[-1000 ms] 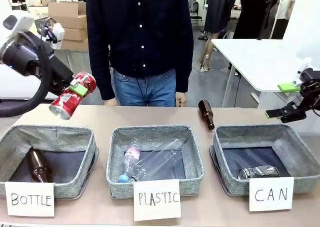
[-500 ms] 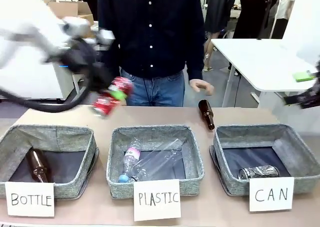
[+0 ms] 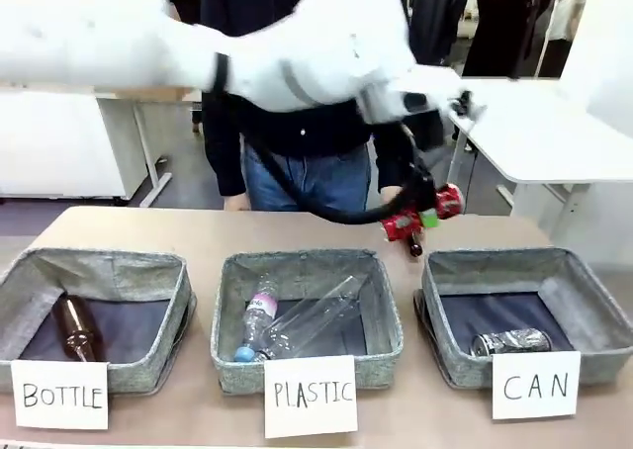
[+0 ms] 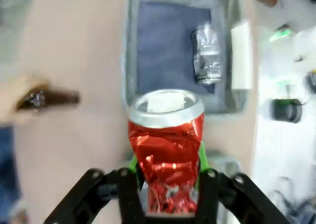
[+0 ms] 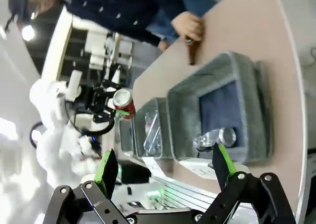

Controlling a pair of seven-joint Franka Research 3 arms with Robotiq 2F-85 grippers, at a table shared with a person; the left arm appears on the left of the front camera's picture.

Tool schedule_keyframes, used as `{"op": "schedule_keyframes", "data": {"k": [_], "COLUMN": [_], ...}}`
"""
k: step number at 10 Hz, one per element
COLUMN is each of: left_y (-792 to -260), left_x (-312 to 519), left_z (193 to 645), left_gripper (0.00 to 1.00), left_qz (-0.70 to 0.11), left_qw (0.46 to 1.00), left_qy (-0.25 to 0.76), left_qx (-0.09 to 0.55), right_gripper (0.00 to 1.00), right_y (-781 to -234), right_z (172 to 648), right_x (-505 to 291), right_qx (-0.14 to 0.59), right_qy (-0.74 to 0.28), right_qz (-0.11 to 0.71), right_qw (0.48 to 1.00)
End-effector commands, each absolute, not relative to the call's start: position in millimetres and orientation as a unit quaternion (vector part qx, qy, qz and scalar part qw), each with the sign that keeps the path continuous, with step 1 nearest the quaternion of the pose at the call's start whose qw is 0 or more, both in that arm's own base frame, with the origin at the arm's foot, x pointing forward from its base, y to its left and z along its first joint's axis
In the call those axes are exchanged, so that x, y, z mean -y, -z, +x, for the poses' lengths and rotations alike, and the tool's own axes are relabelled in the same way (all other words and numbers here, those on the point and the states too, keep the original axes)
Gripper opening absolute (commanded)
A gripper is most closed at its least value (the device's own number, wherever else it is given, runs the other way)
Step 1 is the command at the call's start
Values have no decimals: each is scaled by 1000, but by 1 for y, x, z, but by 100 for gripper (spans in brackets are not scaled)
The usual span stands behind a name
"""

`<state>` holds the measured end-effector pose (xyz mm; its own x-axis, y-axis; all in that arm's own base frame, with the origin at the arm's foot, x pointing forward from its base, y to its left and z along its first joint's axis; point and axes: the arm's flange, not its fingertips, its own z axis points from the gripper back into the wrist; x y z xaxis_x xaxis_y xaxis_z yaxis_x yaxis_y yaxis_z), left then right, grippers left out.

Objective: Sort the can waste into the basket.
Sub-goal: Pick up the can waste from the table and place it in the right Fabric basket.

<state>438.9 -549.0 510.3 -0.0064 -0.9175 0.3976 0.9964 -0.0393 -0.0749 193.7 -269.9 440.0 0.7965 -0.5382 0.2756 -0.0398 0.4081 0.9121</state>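
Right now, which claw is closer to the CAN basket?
Left. The left claw holds the red can by the far left corner of the basket; the right claw hangs open farther away from it.

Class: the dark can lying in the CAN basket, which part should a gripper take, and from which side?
Take the dark can across its round mid-body, probably from straight above: it lies on its side on the floor of the basket, whose walls block sideways approaches, and the front wall is close.

Brown glass bottle (image 3: 74, 327) lying in BOTTLE basket (image 3: 99, 263) at eight o'clock, clear plastic bottles (image 3: 297, 325) in PLASTIC basket (image 3: 297, 261) at six, person (image 3: 316, 180) in dark shirt at twelve behind the counter (image 3: 198, 226)
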Motion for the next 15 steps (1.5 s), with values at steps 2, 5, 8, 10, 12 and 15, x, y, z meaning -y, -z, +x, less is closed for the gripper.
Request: {"op": "schedule_keyframes", "data": {"k": [2,5,8,10,12,15], "left_y": [-499,-480,-470,-471,-471,-474], "left_x": [628,657,663,668,665,656], "left_z": [436,422,424,428,429,431], "left_gripper": [43,43,43,100,100,100], "left_qz": [-214,-206,-188,-180,-185,-182], "left_qw": [574,571,568,565,567,596], "left_qy": [775,784,792,797,795,777], "left_qx": [152,131,122,116,116,88], "right_gripper": [100,100,100,100,100,100], "right_y": [-392,-412,-412,-412,-412,-412], "right_z": [215,190,190,190,190,190], "right_x": [271,274,274,274,274,274], "right_qx": [283,265,265,265,265,265], "right_qy": [232,191,191,191,191,191], "right_qz": [576,532,532,532,532,532], "right_qw": [731,781,781,781,781,781]}}
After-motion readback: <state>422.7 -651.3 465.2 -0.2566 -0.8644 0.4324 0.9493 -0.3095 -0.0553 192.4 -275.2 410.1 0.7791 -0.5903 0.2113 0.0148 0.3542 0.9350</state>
